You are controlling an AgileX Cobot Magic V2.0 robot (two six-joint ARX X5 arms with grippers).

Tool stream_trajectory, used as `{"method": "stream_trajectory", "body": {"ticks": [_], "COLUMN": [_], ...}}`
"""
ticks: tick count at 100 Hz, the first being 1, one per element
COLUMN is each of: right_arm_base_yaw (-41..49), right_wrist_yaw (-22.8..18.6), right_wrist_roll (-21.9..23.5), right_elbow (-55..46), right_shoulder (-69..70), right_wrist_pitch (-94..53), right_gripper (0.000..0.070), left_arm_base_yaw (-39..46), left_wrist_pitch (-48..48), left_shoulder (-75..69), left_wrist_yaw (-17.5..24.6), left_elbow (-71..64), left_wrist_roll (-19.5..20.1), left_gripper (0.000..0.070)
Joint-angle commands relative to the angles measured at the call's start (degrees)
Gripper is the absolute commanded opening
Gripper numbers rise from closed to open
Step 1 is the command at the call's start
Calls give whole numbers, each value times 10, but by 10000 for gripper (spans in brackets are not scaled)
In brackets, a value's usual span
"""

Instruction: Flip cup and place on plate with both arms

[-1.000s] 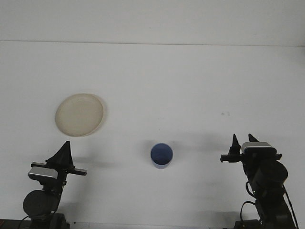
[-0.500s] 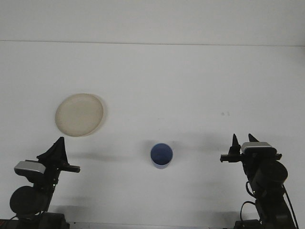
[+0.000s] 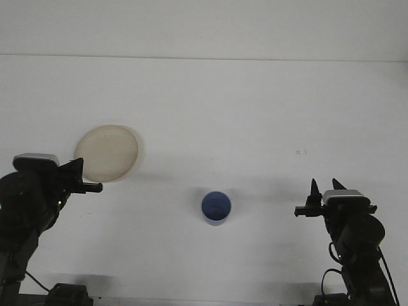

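Observation:
A small blue cup [image 3: 216,208] stands on the white table, near the front and about in the middle. From above it reads as a blue circle, and I cannot tell which end is up. A cream round plate [image 3: 106,152] lies flat at the left. My left gripper [image 3: 76,172] hangs raised at the plate's left front edge, its tip partly overlapping the rim in this view. My right gripper [image 3: 324,185] stands low at the front right, open and holding nothing, well to the right of the cup.
The white table [image 3: 255,115] runs back to a far edge against a pale wall. A small dark speck [image 3: 301,152] marks the surface right of centre. The arm bases stand at the two front corners.
My left arm has risen and swung left, from low at the front edge up to the plate's left rim. The right arm, cup and plate have not moved.

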Motion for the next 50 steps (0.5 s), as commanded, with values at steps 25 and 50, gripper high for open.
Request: {"method": "stream_trajectory", "body": {"ticks": [25, 50], "right_arm_base_yaw": [2, 2], "right_wrist_yaw": [1, 1], "right_wrist_roll": [-2, -2], "right_elbow": [7, 7], "right_shoulder": [2, 2], "right_wrist_pitch": [7, 7], "right_gripper": [347, 347], "left_arm_base_yaw": [-4, -6], "left_wrist_pitch": [-106, -135], "left_shoulder": [92, 101], "left_wrist_yaw": [-1, -1], "left_elbow": [73, 73], "left_wrist_roll": [41, 38], "left_gripper": [12, 12]}}
